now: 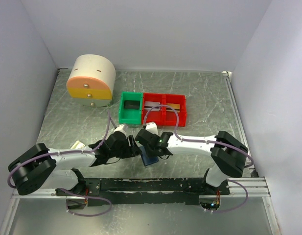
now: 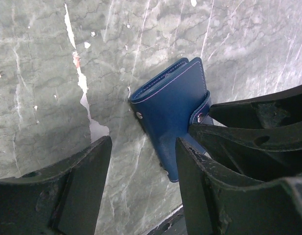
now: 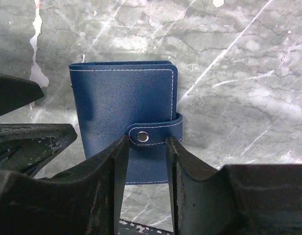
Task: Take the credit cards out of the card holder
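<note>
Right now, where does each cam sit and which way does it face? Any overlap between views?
Top external: high behind the bases, looking down over the table; left arm and right arm show in full, meeting at the card holder.
Left wrist: on the left arm, looking down past the left gripper at the card holder; right arm's fingers enter at right.
Right wrist: on the right arm, facing the strap snap inside the right gripper; left arm's fingers at left.
Shared: all see the card holder.
</note>
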`<state>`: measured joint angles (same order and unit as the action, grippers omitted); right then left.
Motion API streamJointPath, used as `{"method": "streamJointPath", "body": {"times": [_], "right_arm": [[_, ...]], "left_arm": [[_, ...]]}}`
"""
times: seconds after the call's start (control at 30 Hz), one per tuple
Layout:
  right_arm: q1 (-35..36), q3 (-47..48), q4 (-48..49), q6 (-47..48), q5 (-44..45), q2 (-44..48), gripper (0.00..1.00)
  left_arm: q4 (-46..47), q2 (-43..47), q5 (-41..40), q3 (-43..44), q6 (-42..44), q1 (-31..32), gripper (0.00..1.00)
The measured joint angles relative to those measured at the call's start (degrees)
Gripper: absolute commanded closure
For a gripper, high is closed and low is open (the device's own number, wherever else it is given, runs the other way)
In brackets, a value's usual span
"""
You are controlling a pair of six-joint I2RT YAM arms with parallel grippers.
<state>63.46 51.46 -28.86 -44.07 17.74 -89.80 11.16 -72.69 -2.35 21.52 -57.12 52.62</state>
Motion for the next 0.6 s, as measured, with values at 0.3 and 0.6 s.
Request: {"method": "streamJointPath", "body": {"times": [0.3, 0.6], "right_arm": [[0.0, 1.6, -0.8, 0.6, 0.7, -1.7, 0.6], [0.0, 1.8, -1.1, 0.7, 0.8, 1.1, 0.6]], "left_arm": [[0.7, -1.9, 0.7, 0.6, 0.1, 0.0, 0.36], [0.5, -5.0, 0.7, 2.9, -0.3, 0.0, 0.44]]}}
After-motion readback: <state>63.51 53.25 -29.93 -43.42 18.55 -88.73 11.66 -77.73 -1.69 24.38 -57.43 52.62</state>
